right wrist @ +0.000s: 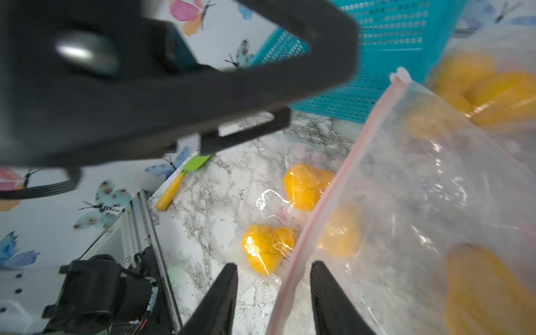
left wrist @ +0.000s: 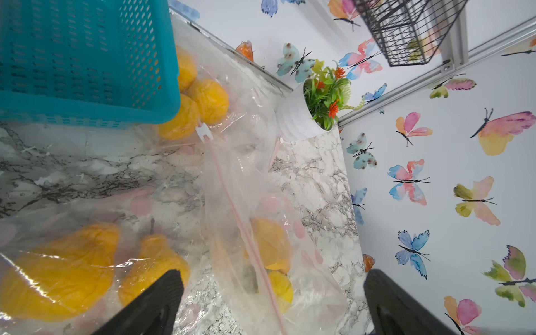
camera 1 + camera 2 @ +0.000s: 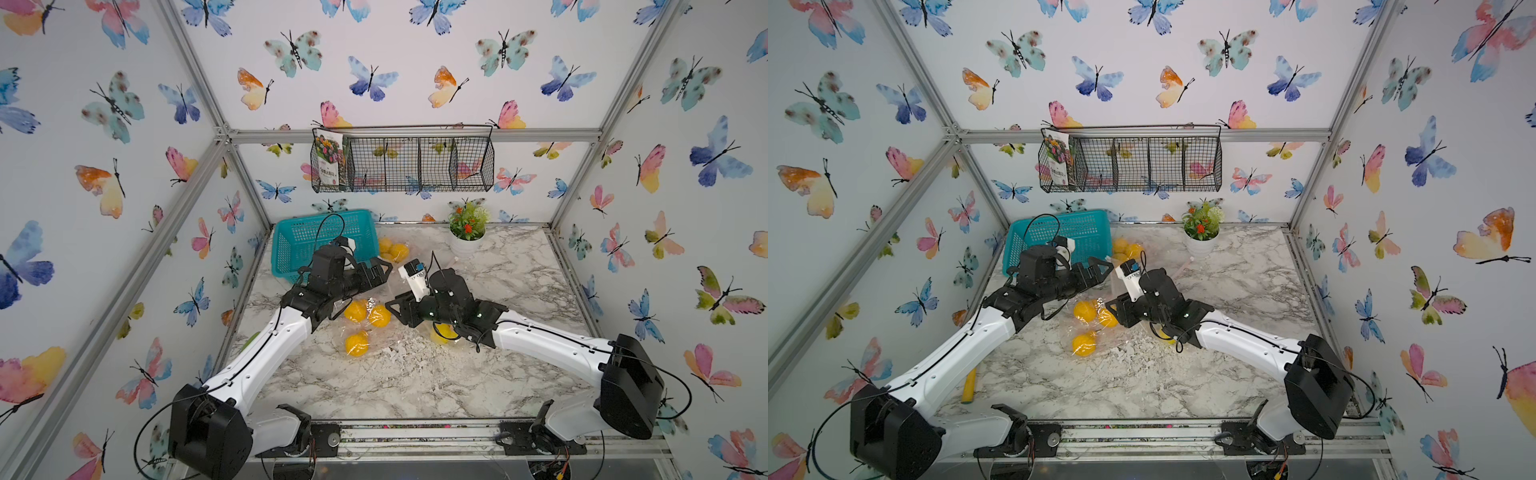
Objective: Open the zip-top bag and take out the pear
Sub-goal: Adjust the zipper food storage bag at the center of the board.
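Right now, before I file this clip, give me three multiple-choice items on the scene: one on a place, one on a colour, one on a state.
1. Which compartment of the wire rack holds the flower packet?
A. the left end one
B. a middle one
C. the right end one

2. What colour is the basket?
A. red
B. teal
C. black

3. How does the left tool stand?
A. shut tight
B. out of view
C. wide open

Answers:
1 A: both top views show the packet at the rack's left end.
2 B: its mesh walls are teal.
3 C: its wrist view shows the fingers far apart above the bag.
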Tool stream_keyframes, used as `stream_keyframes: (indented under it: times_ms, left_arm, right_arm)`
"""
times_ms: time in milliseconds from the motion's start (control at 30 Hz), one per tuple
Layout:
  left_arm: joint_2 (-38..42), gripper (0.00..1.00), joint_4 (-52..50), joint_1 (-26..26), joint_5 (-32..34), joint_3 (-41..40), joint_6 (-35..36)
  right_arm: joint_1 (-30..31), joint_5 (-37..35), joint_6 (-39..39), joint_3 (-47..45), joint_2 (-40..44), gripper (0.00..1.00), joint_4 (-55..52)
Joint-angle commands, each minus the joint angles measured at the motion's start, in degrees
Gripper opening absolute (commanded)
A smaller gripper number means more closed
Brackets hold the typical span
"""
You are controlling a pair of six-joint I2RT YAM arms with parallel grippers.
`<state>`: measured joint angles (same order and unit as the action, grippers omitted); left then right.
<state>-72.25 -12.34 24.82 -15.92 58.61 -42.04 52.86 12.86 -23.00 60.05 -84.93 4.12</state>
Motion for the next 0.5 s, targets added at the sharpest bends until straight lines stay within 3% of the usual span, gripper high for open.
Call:
stream_keyframes:
  times_ms: [0, 100, 300, 467]
  left_arm:
    - [-3.88, 0.99, -1.87, -0.06, -0.08, 1.23, -2.97]
    - [-6.45, 0.95, -1.72, -0.08, 0.78, 1.24, -3.11]
    - [-10.02, 0.79, -1.77, -0.26, 1.23, 1.55, -1.59]
    - [-12.07, 0.81, -6.82, -0.37, 7.73, 2.48, 0.62]
  right_arm:
    - [0.05, 11.80, 3.03, 0.44, -1.64, 0.61, 3.27]
    - [0.12, 14.47, 7.28, 0.56, 0.30, 0.82, -1.46]
    - [0.06, -3.92, 10.17, -2.80, 10.84, 0.89, -11.04]
    - [0.02, -13.99, 9.47, -4.37, 17.98, 0.95, -13.91]
